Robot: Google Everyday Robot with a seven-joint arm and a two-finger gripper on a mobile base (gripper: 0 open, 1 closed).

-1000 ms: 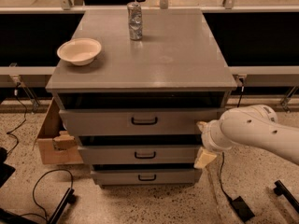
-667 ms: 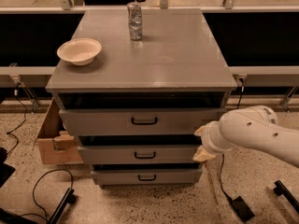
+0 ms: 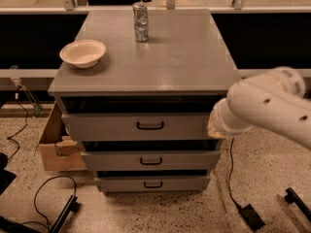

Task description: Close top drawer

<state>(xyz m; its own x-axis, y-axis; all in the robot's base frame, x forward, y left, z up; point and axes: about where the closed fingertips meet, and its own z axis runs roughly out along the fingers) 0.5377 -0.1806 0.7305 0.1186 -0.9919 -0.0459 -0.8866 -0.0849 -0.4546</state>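
The top drawer [image 3: 112, 126] is a wide grey front with a small black bar handle [image 3: 150, 125]. It stands pulled out a little, with a dark gap between it and the cabinet top [image 3: 160, 67]. Its inside is hidden. My gripper [image 3: 213, 128], at the end of the thick white arm [image 3: 267, 108], is at the right end of the top drawer's front, at or just before its surface. The arm reaches in from the right and covers the drawer's right corner.
Two more grey drawers [image 3: 150, 160] sit below, each slightly out. A white bowl [image 3: 83, 53] and a metal can [image 3: 141, 22] stand on the cabinet top. A cardboard box [image 3: 53, 142] sits on the floor at the left, with cables [image 3: 46, 193] beside it and a power brick [image 3: 251, 216] at the right.
My gripper has risen from the level of the middle drawer to the right end of the top drawer's front. The arm now looms larger. The drawer has not visibly moved.
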